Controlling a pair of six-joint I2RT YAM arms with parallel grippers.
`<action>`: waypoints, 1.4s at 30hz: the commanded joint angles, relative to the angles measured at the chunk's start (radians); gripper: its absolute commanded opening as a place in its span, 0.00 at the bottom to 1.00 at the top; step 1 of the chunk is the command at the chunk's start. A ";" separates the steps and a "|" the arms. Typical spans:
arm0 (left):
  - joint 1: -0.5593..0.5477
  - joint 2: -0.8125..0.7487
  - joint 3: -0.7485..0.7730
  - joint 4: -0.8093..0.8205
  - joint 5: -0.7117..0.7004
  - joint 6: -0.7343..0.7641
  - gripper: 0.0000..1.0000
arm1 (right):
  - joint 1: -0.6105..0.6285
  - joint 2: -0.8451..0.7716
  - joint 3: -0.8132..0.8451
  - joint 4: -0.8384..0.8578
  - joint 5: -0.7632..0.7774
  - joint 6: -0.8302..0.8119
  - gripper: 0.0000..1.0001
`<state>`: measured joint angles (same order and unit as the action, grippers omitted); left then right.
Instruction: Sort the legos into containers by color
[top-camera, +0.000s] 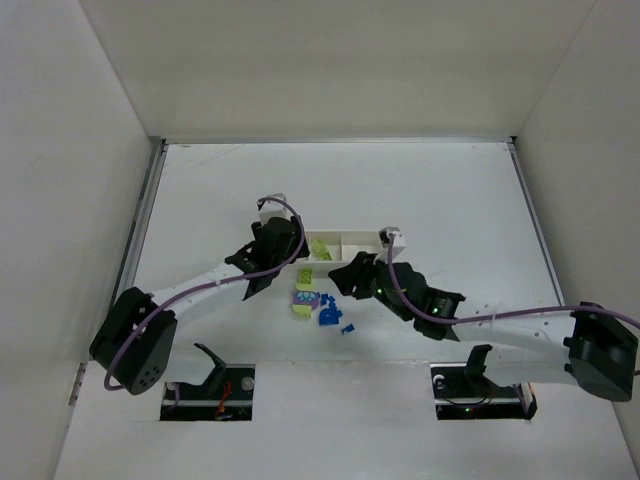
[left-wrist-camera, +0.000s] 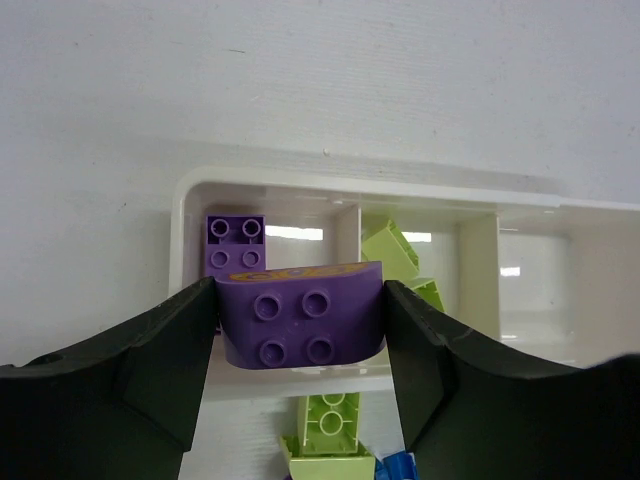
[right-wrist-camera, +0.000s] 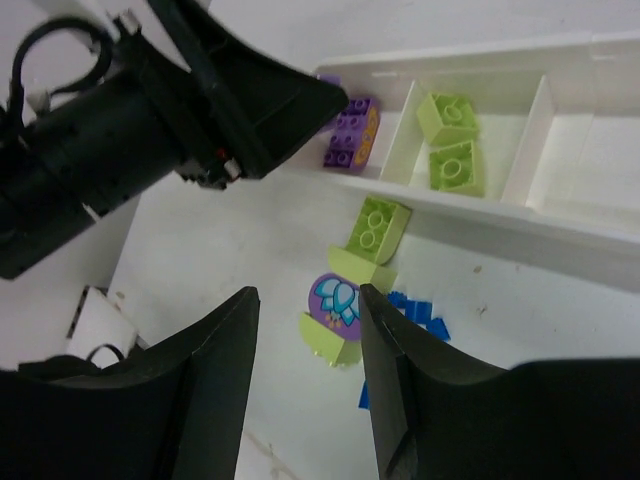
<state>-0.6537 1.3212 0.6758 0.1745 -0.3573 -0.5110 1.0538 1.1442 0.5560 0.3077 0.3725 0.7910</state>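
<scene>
From above, the left hand (top-camera: 285, 250) hangs over the left end of the white tray (top-camera: 358, 240). The right hand (top-camera: 342, 280) is well above the loose bricks (top-camera: 305, 300), a small heap of purple, lime and blue on the bench (top-camera: 450, 200) just in front of the tray.

The left wrist view shows that hand pinching a purple brick (left-wrist-camera: 300, 325) by two opposite sides, studs facing the camera, at the near wall of the leftmost compartment. A second purple brick (left-wrist-camera: 236, 243) lies inside it. Lime bricks (left-wrist-camera: 392, 255) sit in the middle compartment.

In the right wrist view the fingers (right-wrist-camera: 215, 390) are spread with nothing between them. Under the gap lies a round purple piece (right-wrist-camera: 335, 298) with a printed flower, touching lime ones.

These bricks look hard, light and smooth, so they probably skid or tip when nudged. Flat opposite sides, taken squarely, seem the safest hold, rather than the studs or the curved face
</scene>
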 joint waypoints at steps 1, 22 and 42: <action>-0.007 0.012 0.041 0.010 -0.057 0.048 0.58 | 0.042 0.029 0.022 -0.013 0.042 -0.044 0.51; -0.051 -0.453 -0.148 -0.104 -0.023 -0.093 0.67 | 0.119 0.406 0.278 -0.090 -0.006 -0.228 0.86; -0.051 -0.764 -0.340 -0.363 -0.012 -0.268 0.65 | 0.151 0.634 0.435 -0.248 0.042 -0.188 0.88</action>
<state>-0.7010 0.5777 0.3508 -0.1562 -0.3656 -0.7120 1.1851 1.7447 0.9386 0.0635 0.4252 0.6006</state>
